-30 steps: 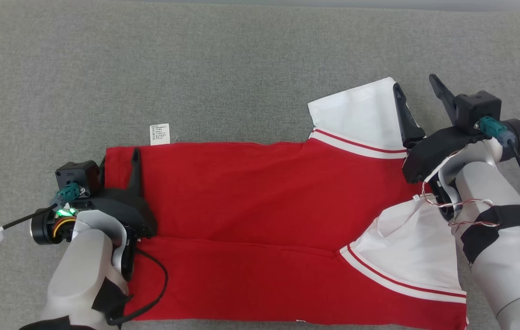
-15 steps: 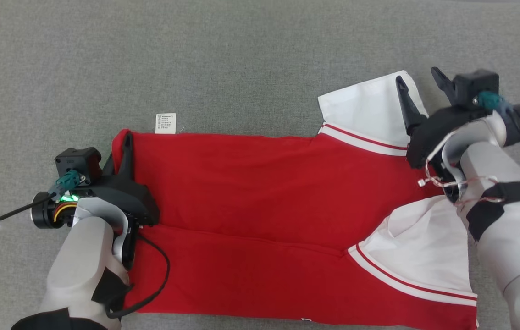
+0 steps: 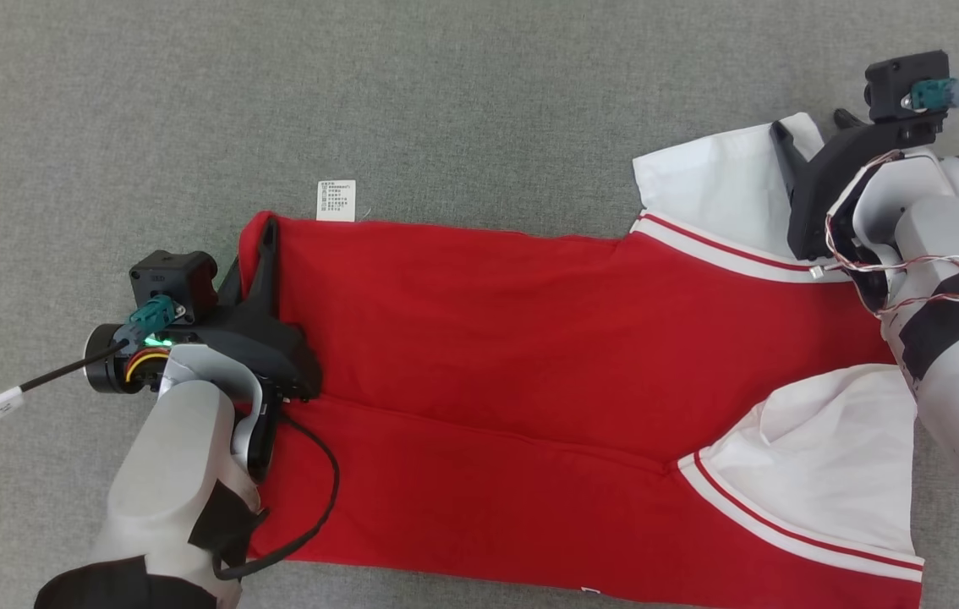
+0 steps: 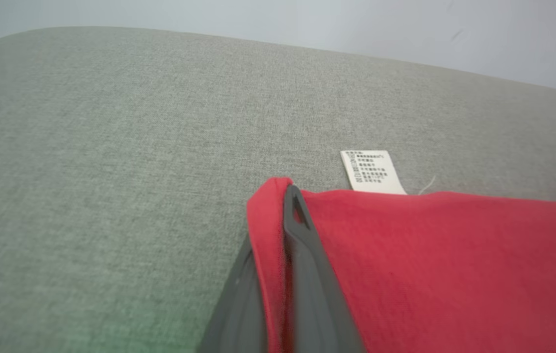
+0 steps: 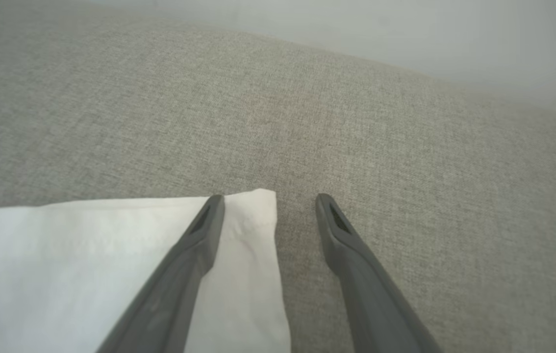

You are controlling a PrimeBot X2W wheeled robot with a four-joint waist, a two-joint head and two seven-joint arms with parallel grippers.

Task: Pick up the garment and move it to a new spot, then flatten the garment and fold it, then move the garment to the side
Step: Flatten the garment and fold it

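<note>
The garment (image 3: 530, 338) is a red shirt with white sleeves, lying spread on grey cloth. My left gripper (image 3: 266, 233) is shut on its far left corner. In the left wrist view the red hem (image 4: 265, 220) is pinched between the two dark fingers of the left gripper (image 4: 288, 189). My right gripper (image 3: 812, 125) stands open at the far white sleeve (image 3: 716, 186). In the right wrist view one finger of the right gripper (image 5: 269, 198) rests over the sleeve's corner (image 5: 253, 255) and the other over bare cloth.
A white care label (image 3: 337, 200) sticks out from the garment's far edge, beside the left gripper. The near white sleeve (image 3: 826, 457) lies rumpled by my right forearm. Grey cloth surface (image 3: 446, 101) stretches beyond the garment to a pale wall (image 4: 307, 19).
My left gripper has closed on the garment's far left corner. The head view has shifted. The right gripper stays open at the white sleeve's far corner.
</note>
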